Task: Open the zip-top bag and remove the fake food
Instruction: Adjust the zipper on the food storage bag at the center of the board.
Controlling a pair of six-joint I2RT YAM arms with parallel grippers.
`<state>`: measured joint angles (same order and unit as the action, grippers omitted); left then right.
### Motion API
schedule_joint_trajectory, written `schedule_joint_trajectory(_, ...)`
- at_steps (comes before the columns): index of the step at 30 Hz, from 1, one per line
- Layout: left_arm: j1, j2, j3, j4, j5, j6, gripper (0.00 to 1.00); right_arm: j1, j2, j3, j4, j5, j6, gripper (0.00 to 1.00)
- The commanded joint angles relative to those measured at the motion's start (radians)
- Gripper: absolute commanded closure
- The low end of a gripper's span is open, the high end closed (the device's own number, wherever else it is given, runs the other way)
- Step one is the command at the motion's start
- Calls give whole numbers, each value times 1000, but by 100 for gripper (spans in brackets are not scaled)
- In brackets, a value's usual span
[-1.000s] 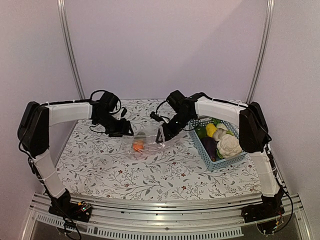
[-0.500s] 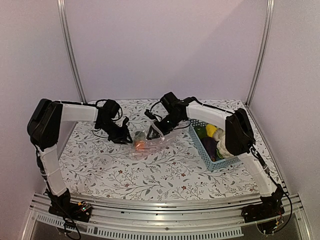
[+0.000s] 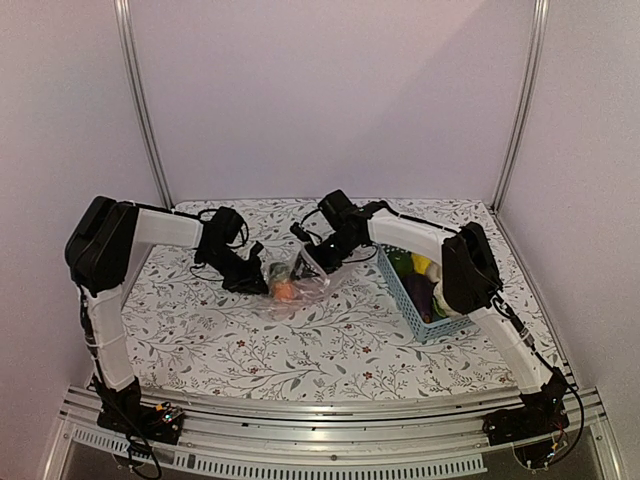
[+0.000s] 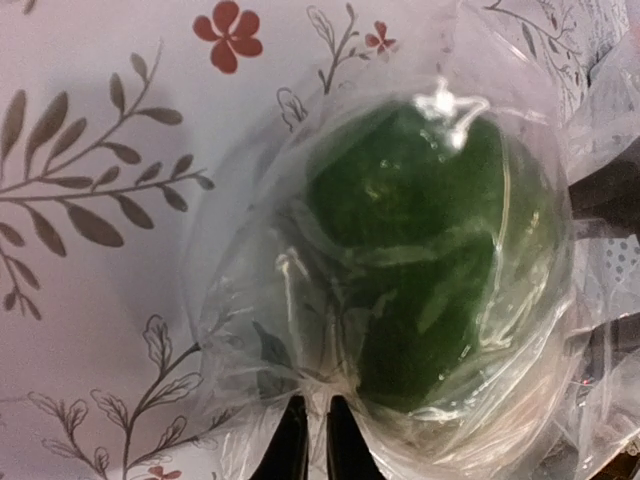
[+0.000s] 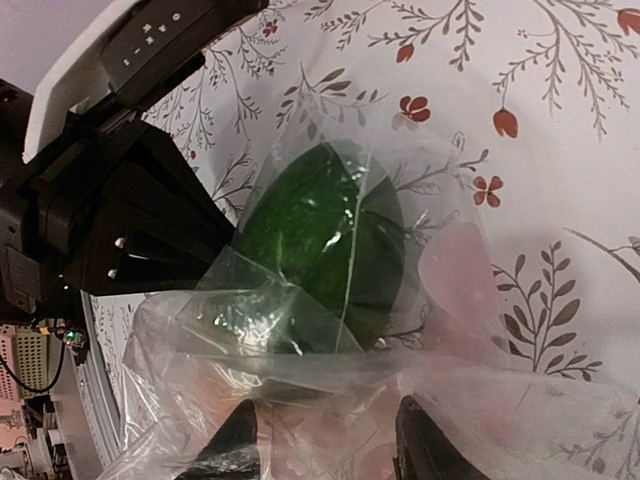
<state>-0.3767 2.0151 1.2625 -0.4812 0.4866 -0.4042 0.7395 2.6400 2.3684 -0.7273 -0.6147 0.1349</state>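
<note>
Soft, even, rather dim light; white glare streaks on the bag (image 4: 440,100); both wrist views blur close up.

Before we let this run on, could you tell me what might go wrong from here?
1. The left end effector pinches only thin film of the zip-top bag, so it may slip free when pulled.
2. The right end effector stands open over crumpled film and might close on both walls, keeping the green toy and orange piece trapped inside.
</note>
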Motion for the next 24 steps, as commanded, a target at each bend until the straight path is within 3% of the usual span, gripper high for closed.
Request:
schedule_joint_trajectory(1,4,28,17,16,24,-8,93,3,12,-59,63,-189,73,54)
schedule_joint_trajectory(6,-1,32,20,18,38,-14,95,4,-25,-168,348,-398,276,50)
schedule_joint_trajectory(11,-17,30,18,12,30,-8,96,3,3,-187,809,-511,639,51)
schedule_joint_trajectory(13,-21,27,19,3,20,-5,96,3,-8,-219,907,-520,749,53)
schedule_joint_trajectory(20,-32,13,19,-4,17,-4,97,-7,-138,-321,900,-531,710,52)
schedule_joint_trajectory(23,-31,8,19,-12,14,-2,98,-37,-161,-359,751,-479,610,53)
schedule_joint_trajectory(24,-32,5,17,-13,13,-2,98,-48,-168,-362,629,-435,521,54)
